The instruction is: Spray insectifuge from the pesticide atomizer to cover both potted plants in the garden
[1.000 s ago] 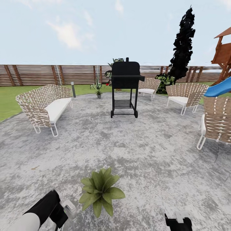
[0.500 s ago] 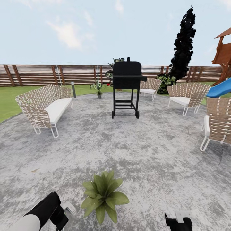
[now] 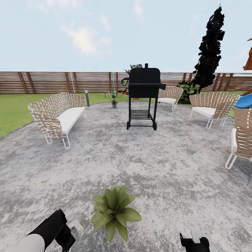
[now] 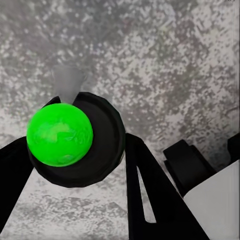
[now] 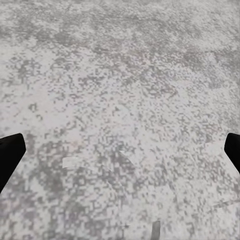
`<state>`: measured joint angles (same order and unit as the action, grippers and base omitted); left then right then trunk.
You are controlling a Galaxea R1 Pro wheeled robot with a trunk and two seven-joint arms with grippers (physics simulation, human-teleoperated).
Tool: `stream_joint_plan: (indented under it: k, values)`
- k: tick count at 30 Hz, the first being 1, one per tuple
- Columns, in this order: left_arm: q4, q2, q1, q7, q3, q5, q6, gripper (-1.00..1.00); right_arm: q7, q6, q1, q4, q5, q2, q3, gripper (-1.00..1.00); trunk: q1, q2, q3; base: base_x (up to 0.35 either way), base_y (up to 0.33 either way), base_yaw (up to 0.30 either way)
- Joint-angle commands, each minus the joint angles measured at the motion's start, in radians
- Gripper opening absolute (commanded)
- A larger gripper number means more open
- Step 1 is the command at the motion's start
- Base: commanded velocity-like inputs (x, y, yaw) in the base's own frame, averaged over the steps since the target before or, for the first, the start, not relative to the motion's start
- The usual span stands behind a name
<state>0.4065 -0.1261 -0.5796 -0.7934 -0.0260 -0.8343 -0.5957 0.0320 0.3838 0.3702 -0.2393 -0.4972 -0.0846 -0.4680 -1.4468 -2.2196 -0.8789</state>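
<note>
- Left pincer (image 4: 75,142): its two dark fingers (image 4: 150,200) are pinched on either side of the atomizer (image 4: 102,155), a round near-black bottle seen from above, with a bright green ball (image 4: 60,134) on top.
- Right pincer (image 5: 120,150): spread wide and holding nothing, with grey stone patio (image 5: 120,75) beneath it.
- Nearer potted plant (image 3: 115,211): a low rosette of pointed green leaves on the patio, between the two arms and just ahead of them.
- Second potted plant (image 3: 113,96): in a small grey pot at the far edge of the patio, left of the black grill (image 3: 142,98).
- Surroundings: wicker bench (image 3: 57,117), wicker chairs (image 3: 211,106), grass, slatted wooden fence (image 3: 52,82).
</note>
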Motion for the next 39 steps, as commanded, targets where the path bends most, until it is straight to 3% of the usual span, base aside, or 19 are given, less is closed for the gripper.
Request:
stream_joint_plan:
  k: [1, 6, 15, 20, 31, 39]
  values:
    - [-0.002, 0.000, 0.000, -0.006, -0.003, -0.004, -0.006, -1.00, 0.003, 0.004, 0.001, 0.002, -0.011, 0.000, -0.006, 1.00, 0.000, 0.000, -0.001, 0.000, 0.000, 0.004]
    - [-0.062, -0.001, 0.001, 0.020, -0.003, -0.006, -0.004, -1.00, 0.003, 0.004, 0.001, 0.002, -0.011, 0.000, -0.006, 1.00, 0.000, 0.000, -0.001, 0.000, 0.000, 0.029]
    - [-0.051, 0.003, 0.000, 0.084, -0.004, -0.006, -0.004, -1.00, 0.003, 0.004, 0.001, 0.002, -0.011, 0.000, -0.006, 1.00, 0.000, 0.000, -0.005, 0.000, 0.000, 0.153]
    - [-0.053, 0.039, 0.000, 0.181, -0.006, 0.003, -0.005, -1.00, 0.003, 0.004, 0.001, 0.002, -0.011, 0.000, -0.006, 1.00, 0.000, 0.000, -0.005, 0.000, 0.000, 0.007]
    - [-0.054, 0.041, 0.000, 0.190, -0.012, 0.005, -0.006, -1.00, 0.003, 0.004, 0.001, 0.000, -0.011, -0.003, -0.007, 1.00, 0.000, 0.000, -0.006, 0.033, -0.123, 0.059]
    - [-0.064, 0.033, 0.001, 0.208, -0.063, 0.008, -0.006, -1.00, 0.003, 0.004, 0.001, 0.003, -0.011, -0.004, -0.007, 1.00, 0.000, 0.000, -0.011, -0.207, -0.206, 0.247]
